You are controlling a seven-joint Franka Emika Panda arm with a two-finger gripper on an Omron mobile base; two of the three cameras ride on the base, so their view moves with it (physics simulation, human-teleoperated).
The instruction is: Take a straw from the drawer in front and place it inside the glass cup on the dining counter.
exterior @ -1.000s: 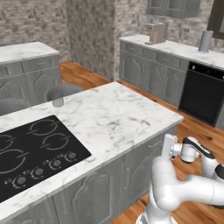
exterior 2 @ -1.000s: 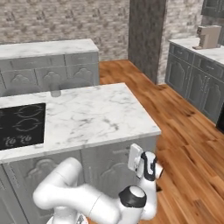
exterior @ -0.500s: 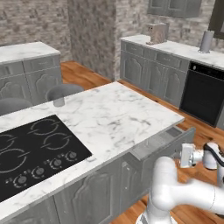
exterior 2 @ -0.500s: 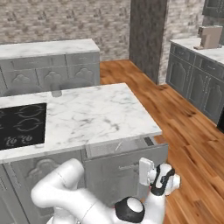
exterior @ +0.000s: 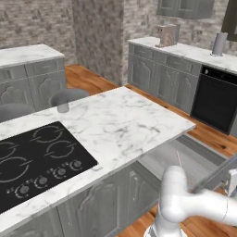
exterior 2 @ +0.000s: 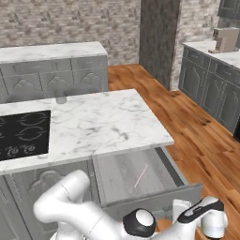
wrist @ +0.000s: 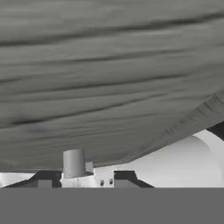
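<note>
Drawer [exterior 2: 136, 176] pulled open, straw [exterior 2: 140, 176] lying inside, untouched. Cup [exterior: 63, 107] waits on bench [exterior: 129, 125]. Pincer state: cannot tell. Grab, carry, drop left.

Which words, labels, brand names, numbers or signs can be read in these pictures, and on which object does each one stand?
No text can be read in any view.
The cooktop carries white ring marks and small round control symbols along its front edge; these are symbols only, too small to show any letter or number.
The drawer, the dining counter and the appliance on the wall counter show no label or brand.
</note>
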